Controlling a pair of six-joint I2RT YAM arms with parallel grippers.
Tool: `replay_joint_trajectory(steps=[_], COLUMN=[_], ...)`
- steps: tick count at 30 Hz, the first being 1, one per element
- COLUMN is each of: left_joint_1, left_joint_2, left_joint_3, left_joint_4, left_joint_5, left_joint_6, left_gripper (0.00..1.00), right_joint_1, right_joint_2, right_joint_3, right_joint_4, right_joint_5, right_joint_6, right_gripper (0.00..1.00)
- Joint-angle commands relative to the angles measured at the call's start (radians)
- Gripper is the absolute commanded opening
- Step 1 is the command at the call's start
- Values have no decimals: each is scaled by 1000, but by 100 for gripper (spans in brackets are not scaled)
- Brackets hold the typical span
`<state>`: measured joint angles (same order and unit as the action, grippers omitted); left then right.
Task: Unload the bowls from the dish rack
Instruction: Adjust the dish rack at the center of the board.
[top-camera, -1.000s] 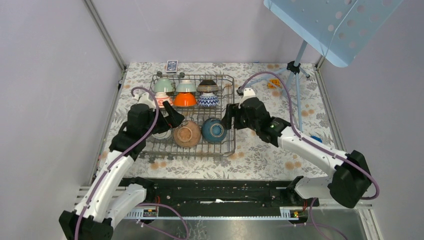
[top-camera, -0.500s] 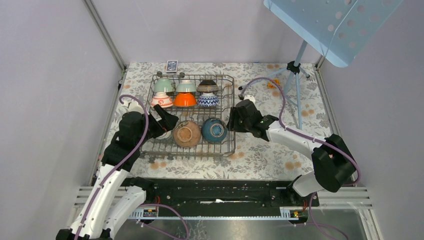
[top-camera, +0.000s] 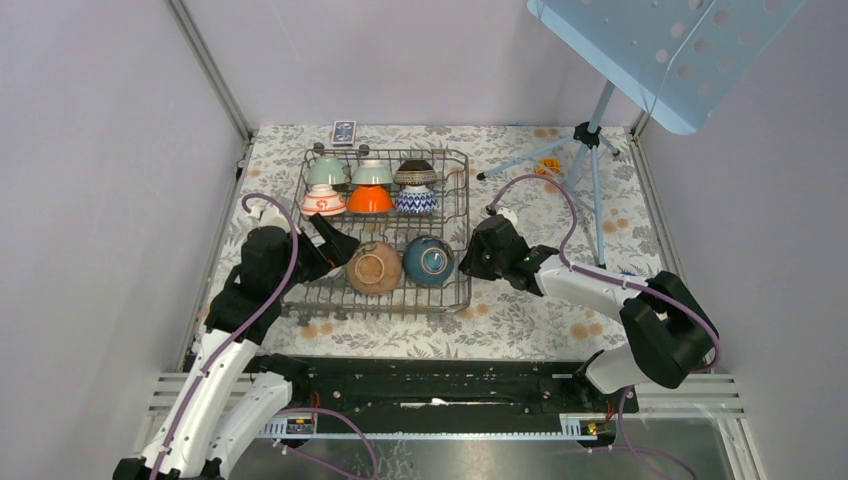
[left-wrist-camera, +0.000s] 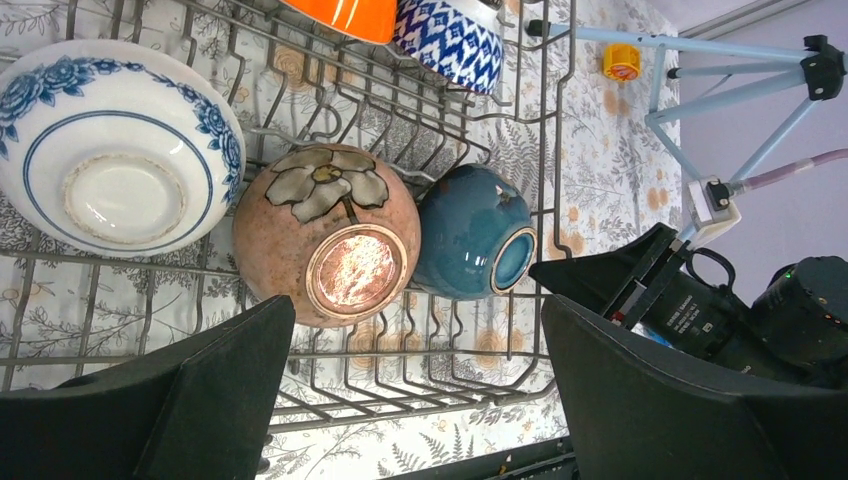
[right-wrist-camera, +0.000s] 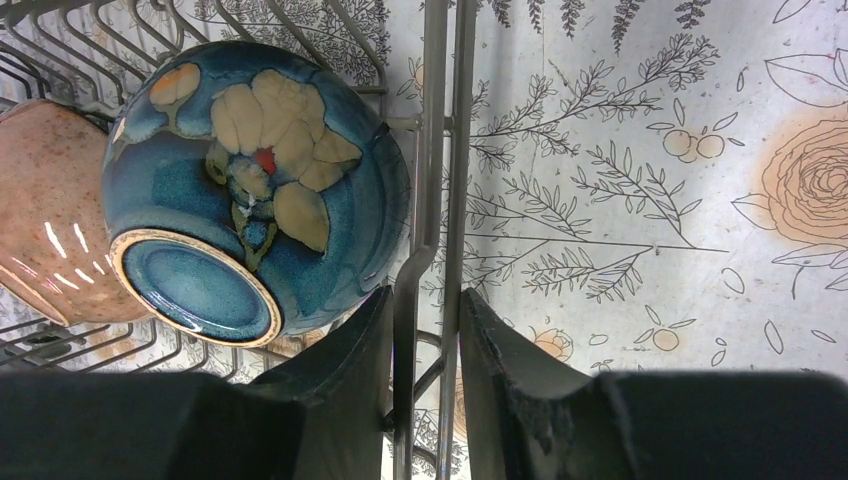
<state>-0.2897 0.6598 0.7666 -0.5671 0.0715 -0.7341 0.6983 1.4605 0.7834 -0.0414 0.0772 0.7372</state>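
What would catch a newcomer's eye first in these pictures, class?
The grey wire dish rack, left of centre on the table, holding colourful bowls. The right claw grips its right rim beside the blue bowl, while the left claw stands wide open facing the brown bowl.

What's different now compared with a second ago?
The right gripper moved down onto the right rim of the grey wire dish rack, jaws narrowing around that rim. The left gripper, wide open, eased back slightly. The ceramic bowls stayed put.
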Motion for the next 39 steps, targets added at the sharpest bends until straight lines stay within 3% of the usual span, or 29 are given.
replay_joint_trajectory(steps=[1, 16, 23, 31, 39], left_joint_1=[1, 0, 0, -1, 0], left_joint_2=[-7, 13, 37, 30, 46], left_joint_3=[-2, 22, 53, 105, 93], left_joint_4=[25, 30, -4, -238, -392], left_joint_5=[15, -7, -37, -314, -350], left_joint_6=[-15, -5, 0, -131, -293], left_gripper=[99, 99, 99, 99, 99], right_joint_1=[33, 176, 222, 221, 222], right_joint_2=[-46, 14, 64, -13, -171], right_joint_3=[-22, 18, 55, 48, 51], right_joint_4=[25, 131, 157, 63, -115], right_joint_5=[-53, -75, -93, -18, 69], right_joint_6=[37, 210, 235, 157, -21], right_gripper=[29, 29, 48, 77, 89])
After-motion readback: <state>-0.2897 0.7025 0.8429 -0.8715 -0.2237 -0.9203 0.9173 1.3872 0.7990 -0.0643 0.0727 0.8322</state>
